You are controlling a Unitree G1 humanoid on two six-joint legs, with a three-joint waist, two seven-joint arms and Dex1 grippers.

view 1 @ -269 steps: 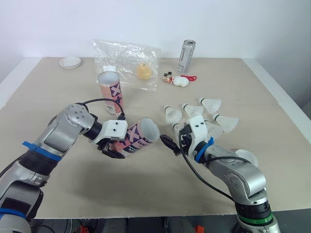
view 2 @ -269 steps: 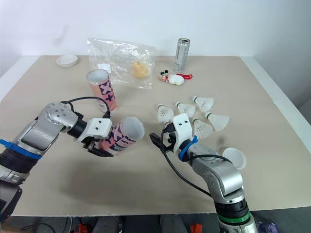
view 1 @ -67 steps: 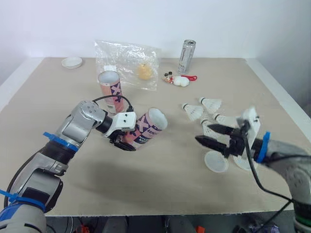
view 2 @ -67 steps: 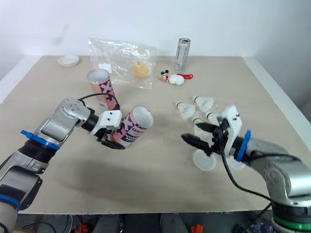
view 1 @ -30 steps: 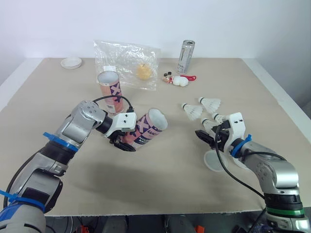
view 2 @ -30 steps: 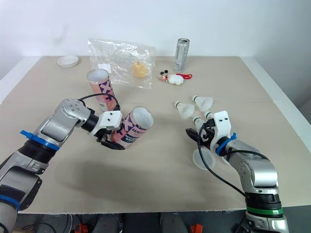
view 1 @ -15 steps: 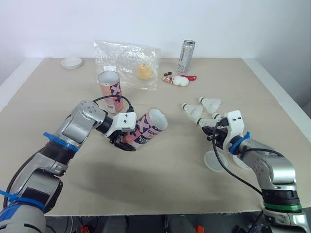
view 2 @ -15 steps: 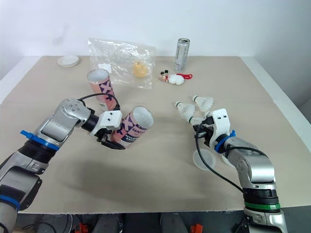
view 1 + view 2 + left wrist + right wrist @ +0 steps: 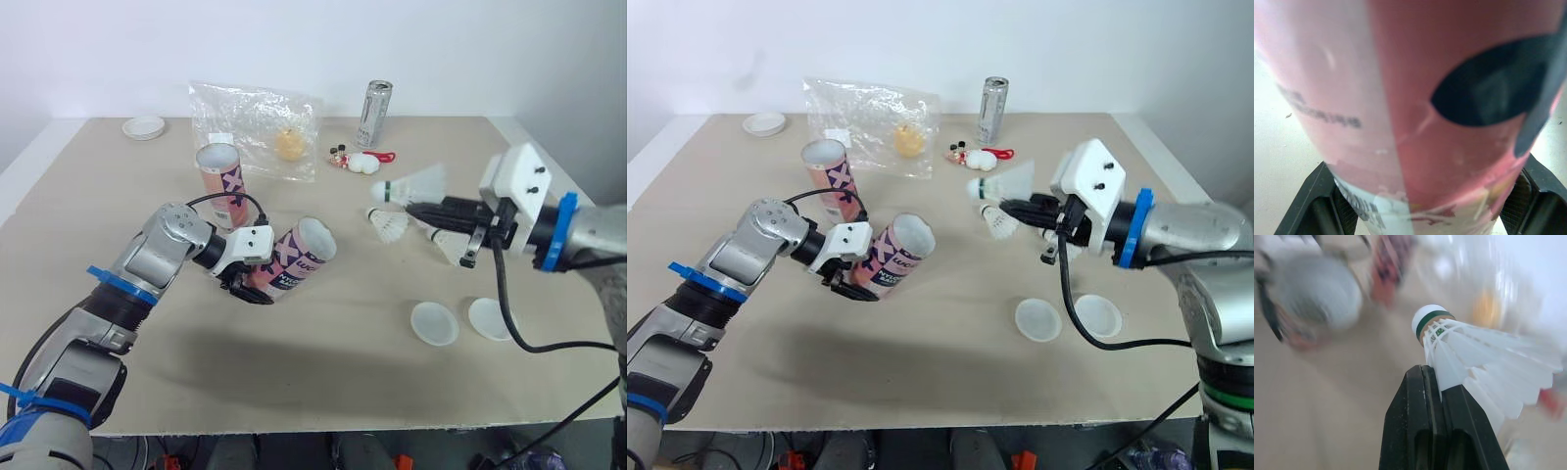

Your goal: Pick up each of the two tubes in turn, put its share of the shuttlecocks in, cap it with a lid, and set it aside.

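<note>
My left gripper (image 9: 247, 278) is shut on a pink patterned tube (image 9: 294, 260), held tilted just above the table with its open mouth facing right; up close the tube (image 9: 1415, 98) sits between both fingers (image 9: 1305, 203). A second pink tube (image 9: 222, 183) stands upright behind it. My right gripper (image 9: 419, 209) hovers above the table at the right, shut on the feather skirt of a white shuttlecock (image 9: 409, 184), cork pointing left toward the tube. Its fingertips (image 9: 1422, 382) pinch the shuttlecock (image 9: 1469, 352). Two shuttlecocks (image 9: 389, 225) (image 9: 447, 246) lie on the table below. Two white lids (image 9: 434, 323) (image 9: 488, 318) lie near the front right.
A clear plastic bag (image 9: 257, 127) with a yellow object lies at the back. Beside it are a metal can (image 9: 377, 101) and a small toy (image 9: 361, 163). A white dish (image 9: 144, 125) sits at the back left corner.
My right gripper has shut on a shuttlecock and lifted it off the table, rising up and to the right. The left arm and its tube have moved a little to the right and back.
</note>
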